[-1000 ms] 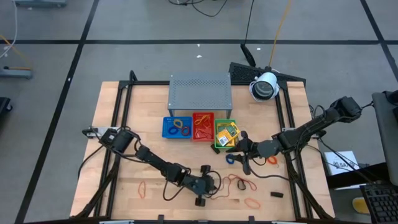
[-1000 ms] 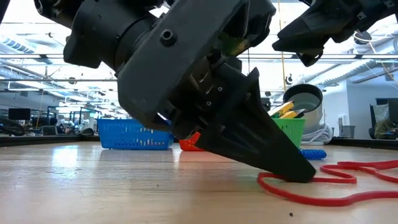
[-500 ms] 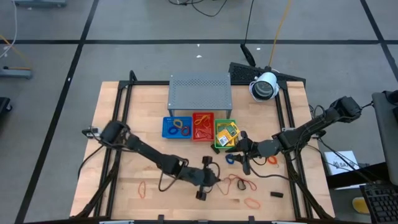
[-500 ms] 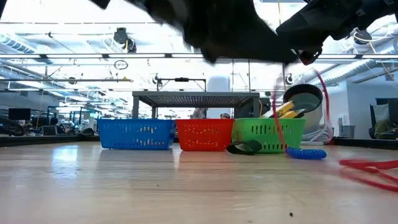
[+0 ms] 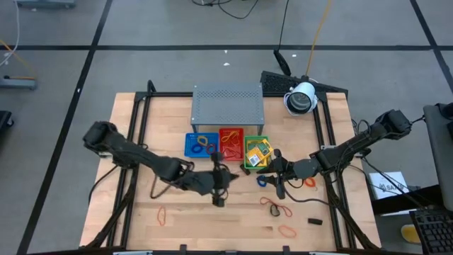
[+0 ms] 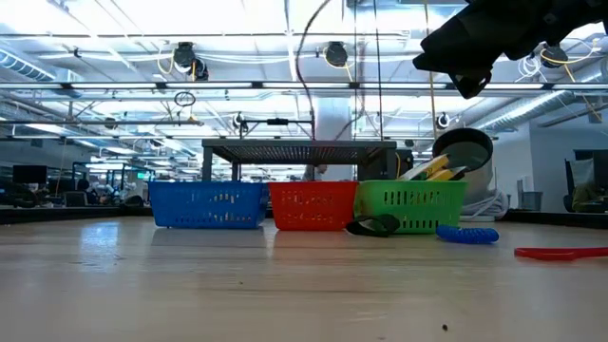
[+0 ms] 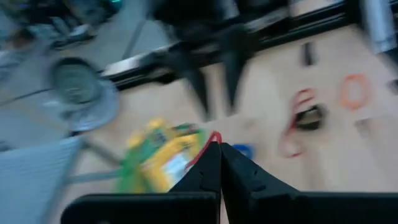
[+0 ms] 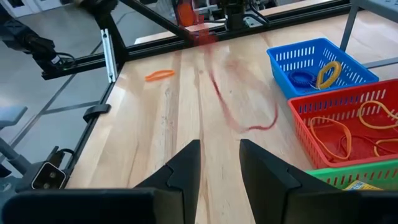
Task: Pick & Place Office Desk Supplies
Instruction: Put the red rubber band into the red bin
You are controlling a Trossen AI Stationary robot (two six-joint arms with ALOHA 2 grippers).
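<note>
My left gripper (image 5: 231, 177) hangs above the table's middle, just in front of the trays, shut on a thin red rubber band (image 8: 249, 112), which shows between the fingers in the left wrist view. My right gripper (image 5: 273, 178) hovers near the green tray (image 5: 249, 164), open, with nothing between its fingers (image 8: 219, 149). Yellow-and-green packets (image 5: 259, 151) lie in the green tray. The red tray (image 5: 230, 144) holds orange bands and the blue tray (image 5: 201, 145) holds rings. Another red band (image 5: 267, 205) and a dark ring (image 5: 284, 210) lie on the table. My left gripper pinches the red rubber band between its two fingers, right at their free ends (image 7: 210, 138). The fingers slant down toward the far right. The band hangs below them as a slack loop (image 8: 231, 109), clear of the table.
A grey perforated shelf (image 5: 228, 104) stands behind the trays. Orange bands (image 5: 161, 214) (image 5: 287, 230), a black piece (image 5: 315, 221), a blue ring (image 5: 262, 180) and an orange ring (image 5: 309, 183) lie loose. A white open bin sits at the far right.
My left gripper has risen from the table near its front edge and gone toward the trays, tipping from steeply down to nearer level. It stays shut. The red band has come up off the table with it and hangs clear.
</note>
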